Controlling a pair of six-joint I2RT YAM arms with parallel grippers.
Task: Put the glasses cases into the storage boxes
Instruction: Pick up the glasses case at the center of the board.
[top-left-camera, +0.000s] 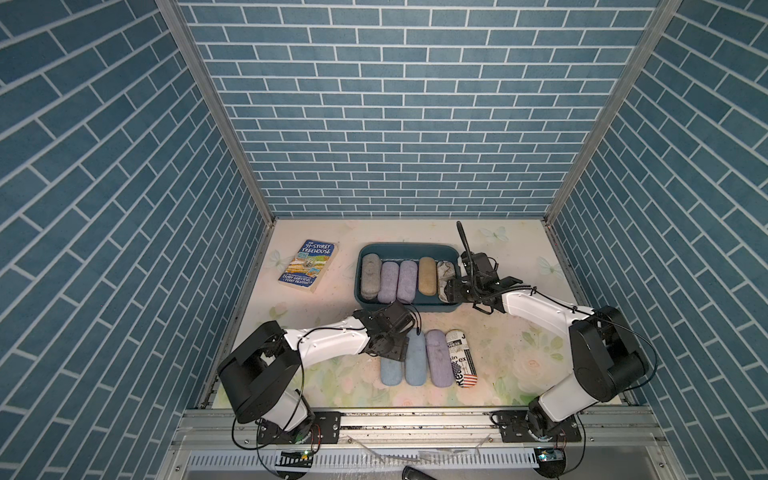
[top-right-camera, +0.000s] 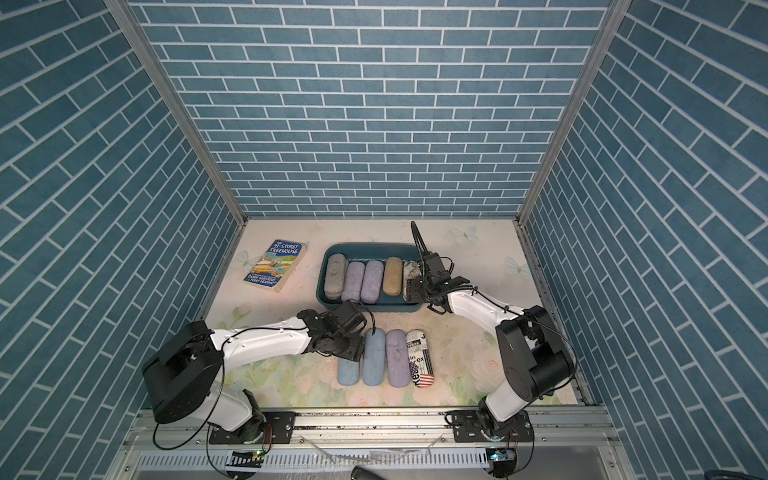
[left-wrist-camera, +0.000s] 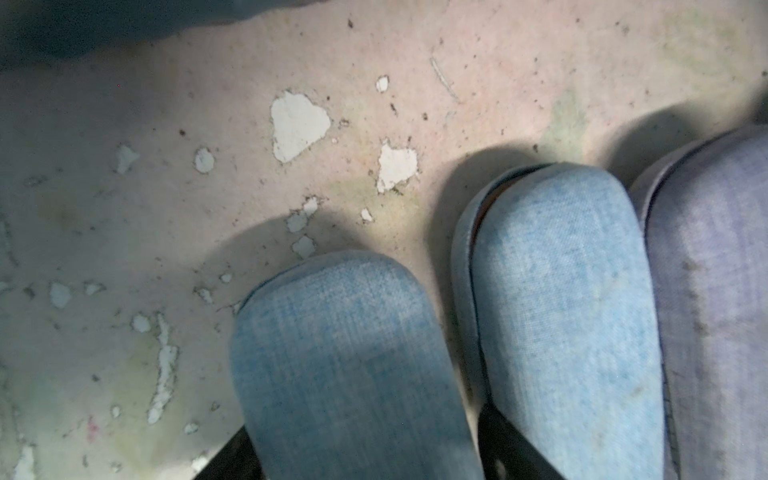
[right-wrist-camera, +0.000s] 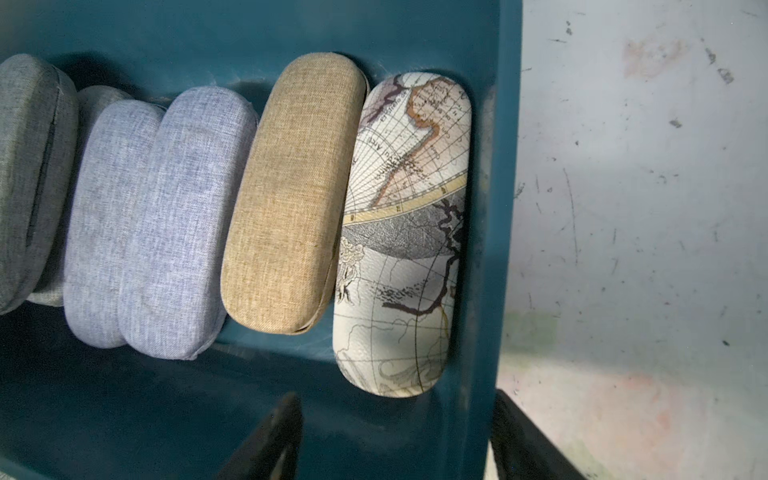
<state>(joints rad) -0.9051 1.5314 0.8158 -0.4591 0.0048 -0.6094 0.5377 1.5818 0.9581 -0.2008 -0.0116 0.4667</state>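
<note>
light blue cloth glasses case (left-wrist-camera: 353, 365) between the left fingers (left-wrist-camera: 511, 453)

it lies on the worktop (left-wrist-camera: 166, 208); can't tell if they squeeze it. right fingers (right-wrist-camera: 274, 440) spread wide, empty; map-print hard case (right-wrist-camera: 403, 249) just ahead, in the dark teal plastic tub (right-wrist-camera: 494, 208).

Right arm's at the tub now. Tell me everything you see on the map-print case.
The map-print case is an oblong, round-ended hard case, cream with an old-style map in tan, grey and black lines. It looks shut and undamaged. It lies lengthwise, last in the row inside the teal tub, one long side close along the tub's end wall, the other touching the tan case. The right gripper hangs open at one end, fingers clear of it.
</note>
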